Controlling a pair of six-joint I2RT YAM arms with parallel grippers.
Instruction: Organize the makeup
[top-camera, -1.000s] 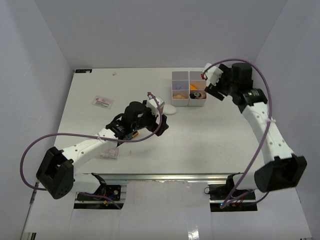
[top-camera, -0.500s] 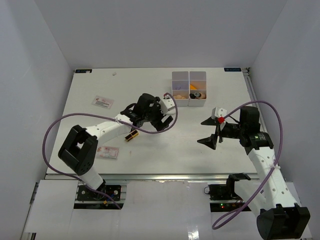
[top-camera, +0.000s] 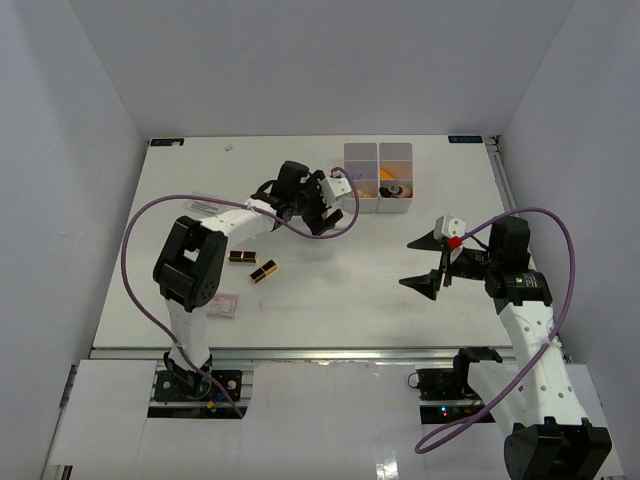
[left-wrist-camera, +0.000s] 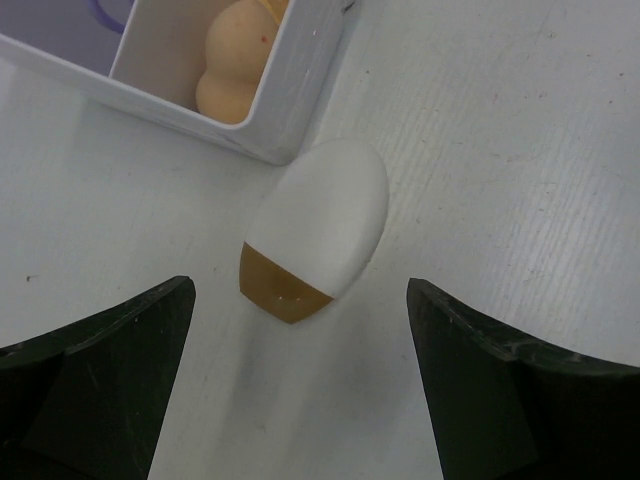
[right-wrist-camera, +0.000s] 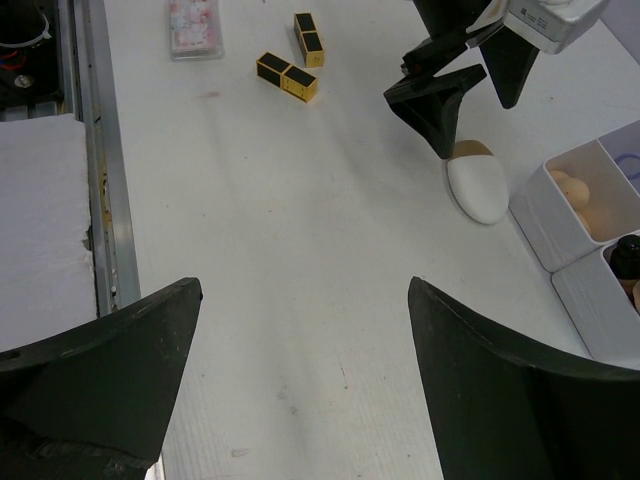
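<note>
Since the white oval piece (left-wrist-camera: 320, 225) looks light and slippery, I'd pinch its 2 long sides; left gripper (left-wrist-camera: 300, 290) is wide open, empty.

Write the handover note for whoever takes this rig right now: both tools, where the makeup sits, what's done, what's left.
Left tool: open, holding nothing, hovering over the white oval piece.
Right tool: open, empty, away from the box.
Done: tan sponges are in one compartment of the box, a dark bottle in another.
Left: the oval piece lies on the table beside the box. A black-and-gold lipstick and a second lipstick lie loose on the table.
</note>
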